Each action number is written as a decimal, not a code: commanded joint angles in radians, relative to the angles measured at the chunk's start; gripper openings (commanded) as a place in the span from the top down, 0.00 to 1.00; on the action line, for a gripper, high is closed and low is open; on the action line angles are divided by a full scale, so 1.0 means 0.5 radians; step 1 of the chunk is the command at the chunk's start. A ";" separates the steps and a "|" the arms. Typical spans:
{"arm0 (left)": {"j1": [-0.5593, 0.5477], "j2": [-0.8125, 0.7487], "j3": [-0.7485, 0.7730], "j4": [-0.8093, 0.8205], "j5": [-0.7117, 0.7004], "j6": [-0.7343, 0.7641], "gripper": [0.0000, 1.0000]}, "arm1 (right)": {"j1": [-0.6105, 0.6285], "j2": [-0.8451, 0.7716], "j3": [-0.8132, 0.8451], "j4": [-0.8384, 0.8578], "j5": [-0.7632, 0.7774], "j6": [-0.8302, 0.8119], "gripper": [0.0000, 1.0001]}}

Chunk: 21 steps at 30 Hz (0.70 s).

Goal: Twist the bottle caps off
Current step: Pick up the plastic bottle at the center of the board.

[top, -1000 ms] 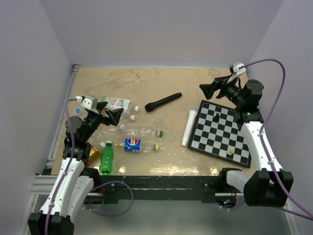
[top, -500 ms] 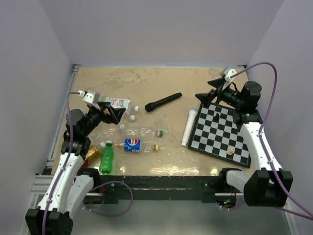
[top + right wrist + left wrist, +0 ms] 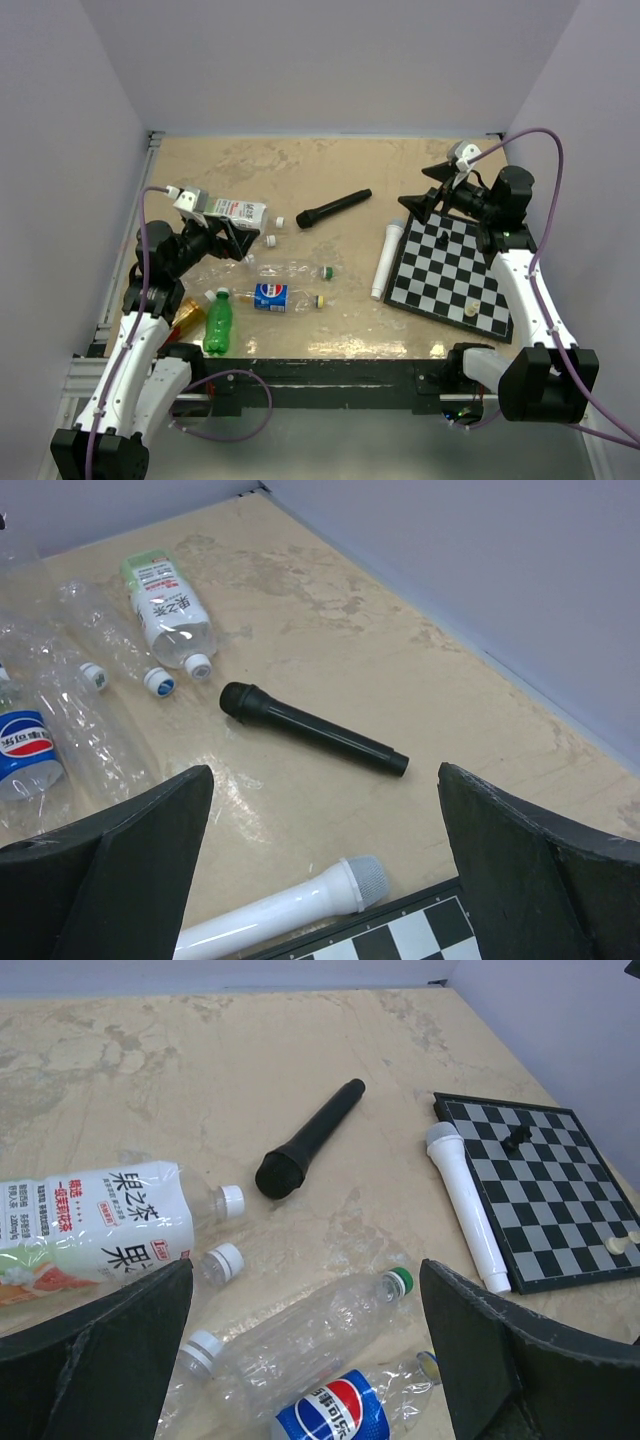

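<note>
Both pairs of jaws stand wide apart and hold nothing. The left jaws hover over the small plastic bottles lying on the tan desk [image 3: 330, 170]. The right jaws hang well apart from that cluster, above the far corner of the black-and-white chessboard [image 3: 450, 270], and face toward it.

Just ahead of and below the left jaws, a clear crinkled bottle [image 3: 310, 1325] lies on its side, with its green screw cap [image 3: 401, 1281] pointing toward the right jaws. The bottle with the blue Pepsi label [image 3: 335, 1415] lies closer in, between the left jaws. A white cap [image 3: 226, 1260] on another clear bottle sits to their left. Every cap in view looks to be on its neck, so no unscrewing seems done.

The step in hand appears to be the approach. The left jaws would do best to clamp the clear bottle near its shoulder, where the thin plastic resists crushing. The right jaws should then close squarely on the green cap, in line with the neck, and twist about that line. A loose hold would probably let the bottle roll.
</note>
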<state>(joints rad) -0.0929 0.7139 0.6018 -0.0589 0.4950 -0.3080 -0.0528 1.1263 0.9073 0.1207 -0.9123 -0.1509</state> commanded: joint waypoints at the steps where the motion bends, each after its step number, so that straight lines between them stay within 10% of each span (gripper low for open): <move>1: -0.008 -0.020 0.097 -0.039 0.059 -0.034 0.00 | -0.005 -0.001 0.023 0.010 -0.062 -0.048 0.02; 21: -0.008 0.048 0.186 -0.192 0.050 -0.001 0.00 | -0.005 0.015 0.029 -0.021 -0.090 -0.094 0.02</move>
<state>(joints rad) -0.0929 0.7349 0.6422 -0.1577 0.5022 -0.3065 -0.0528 1.1267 0.9073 0.1169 -0.9348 -0.1783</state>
